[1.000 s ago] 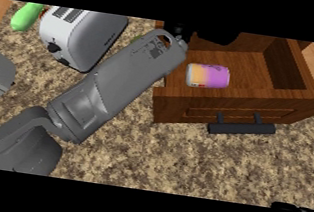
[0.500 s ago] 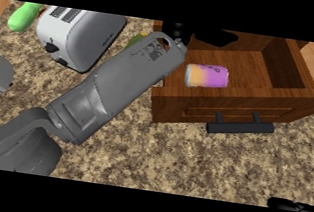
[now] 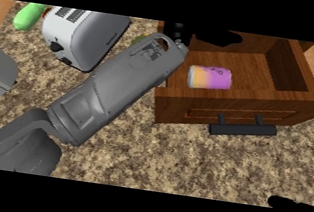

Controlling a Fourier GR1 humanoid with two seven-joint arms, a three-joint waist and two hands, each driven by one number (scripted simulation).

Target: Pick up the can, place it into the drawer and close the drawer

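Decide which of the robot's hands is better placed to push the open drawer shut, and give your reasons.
Probably the right. The left forearm reaches to the drawer, with the left hand at the back corner, beside the can lying inside. The right hand barely shows at the lower edge, but on the handle's side of the drawer.

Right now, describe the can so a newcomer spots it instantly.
Find the open wooden drawer at the upper right of the speckled counter, its black handle facing the viewer. Inside it, near the left wall, the can lies on its side. It is the only thing with purple and orange bands; the toaster nearby is silver and the object at the far left is green.
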